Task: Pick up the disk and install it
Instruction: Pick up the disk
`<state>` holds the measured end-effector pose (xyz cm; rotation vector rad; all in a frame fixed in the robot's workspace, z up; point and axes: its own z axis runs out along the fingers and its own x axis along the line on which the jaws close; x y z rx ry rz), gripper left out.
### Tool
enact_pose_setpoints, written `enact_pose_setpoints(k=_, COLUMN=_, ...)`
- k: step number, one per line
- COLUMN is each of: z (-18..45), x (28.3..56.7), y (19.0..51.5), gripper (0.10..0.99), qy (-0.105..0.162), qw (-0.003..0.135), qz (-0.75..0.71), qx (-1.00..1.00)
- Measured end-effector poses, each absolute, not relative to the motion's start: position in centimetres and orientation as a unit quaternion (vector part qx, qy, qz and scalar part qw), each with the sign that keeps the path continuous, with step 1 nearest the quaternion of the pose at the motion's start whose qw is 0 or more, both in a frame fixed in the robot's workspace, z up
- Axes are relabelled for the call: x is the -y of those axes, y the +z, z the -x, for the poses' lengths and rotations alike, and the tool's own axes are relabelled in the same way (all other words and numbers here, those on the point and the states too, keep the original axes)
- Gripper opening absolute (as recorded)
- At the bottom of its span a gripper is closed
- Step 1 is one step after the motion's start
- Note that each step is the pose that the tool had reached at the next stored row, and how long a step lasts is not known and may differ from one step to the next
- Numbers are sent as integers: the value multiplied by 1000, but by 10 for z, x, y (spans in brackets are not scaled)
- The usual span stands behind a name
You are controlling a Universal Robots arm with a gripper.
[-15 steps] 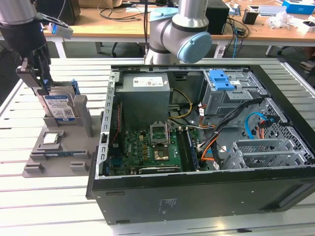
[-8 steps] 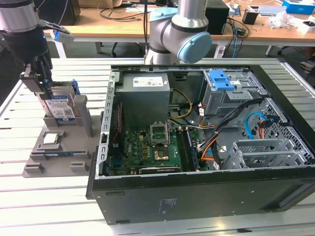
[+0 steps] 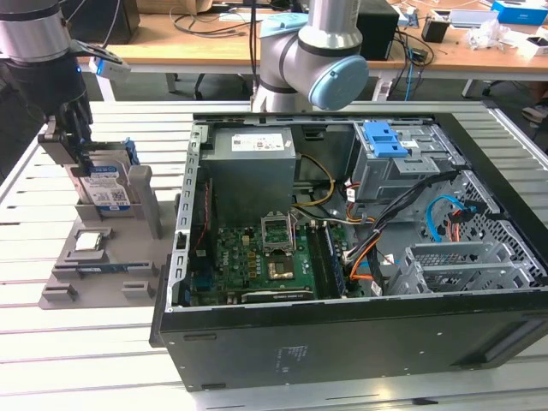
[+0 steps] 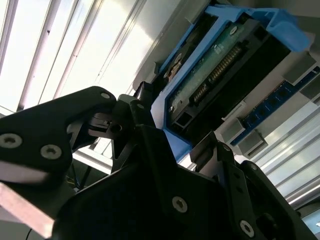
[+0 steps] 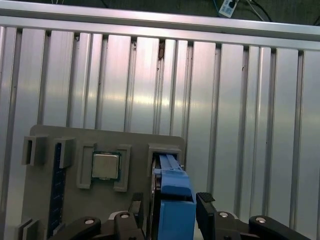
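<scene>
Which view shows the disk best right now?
Exterior view: the disk stands upright in the grey holder, label visible. Second wrist view shows its circuit-board face; first wrist view its blue carrier edge.

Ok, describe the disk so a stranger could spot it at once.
At the exterior view's left of the open computer case, a grey holder tray lies on the slatted table. The disk stands on edge in one of its slots: silver, blue-and-white label, bright blue frame, unlike the small square chip lying flat.

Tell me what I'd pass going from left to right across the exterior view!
First the disk, then the grey power box, then the blue-topped drive cage.
</scene>
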<state>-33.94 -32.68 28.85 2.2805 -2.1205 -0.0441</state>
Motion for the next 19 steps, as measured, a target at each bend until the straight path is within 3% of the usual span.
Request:
enact_pose_setpoints(k=4, z=339, x=327, y=288, gripper=529, qy=-14, qw=14, qz=-732, qx=681)
enact_pose_setpoints(k=5, z=339, x=327, y=288, gripper=396, qy=-14, qw=14, qz=-732, qx=681)
enact_pose_setpoints(k=7, z=339, x=327, y=288, gripper=376, qy=-14, qw=14, qz=-732, qx=681)
enact_pose_setpoints(k=19, z=339, x=327, y=288, gripper=376, qy=-14, qw=14, qz=-732, qx=681)
